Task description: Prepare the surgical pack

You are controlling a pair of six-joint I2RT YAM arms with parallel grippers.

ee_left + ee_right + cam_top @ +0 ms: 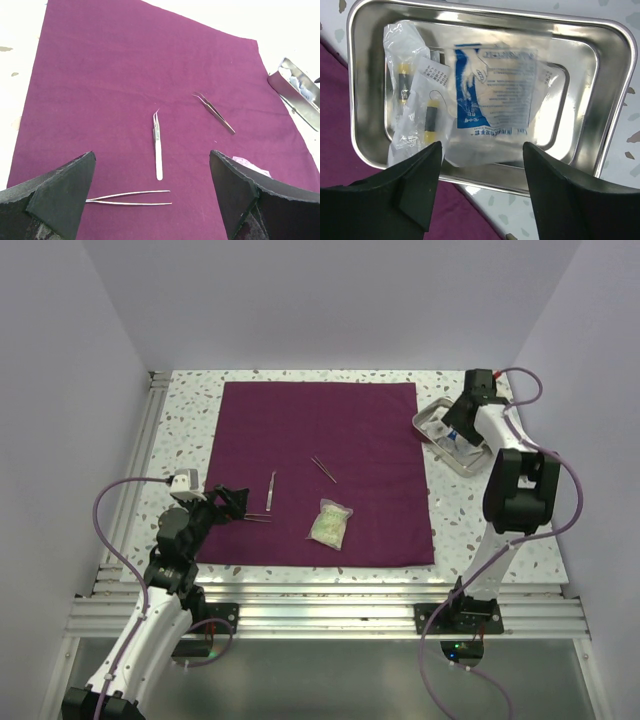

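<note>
My left claw [152,160] gapes wide and empty over the near-left of the surgical pack [340,430], spread flat on the surface [188,405]. My right claw [482,150], also parted and holding nothing, hangs above the steel tray [616,100] beside the pack's far-right corner.

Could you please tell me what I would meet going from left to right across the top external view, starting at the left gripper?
left gripper → silver tweezers lying near to far → small clear packet → steel tray
</note>
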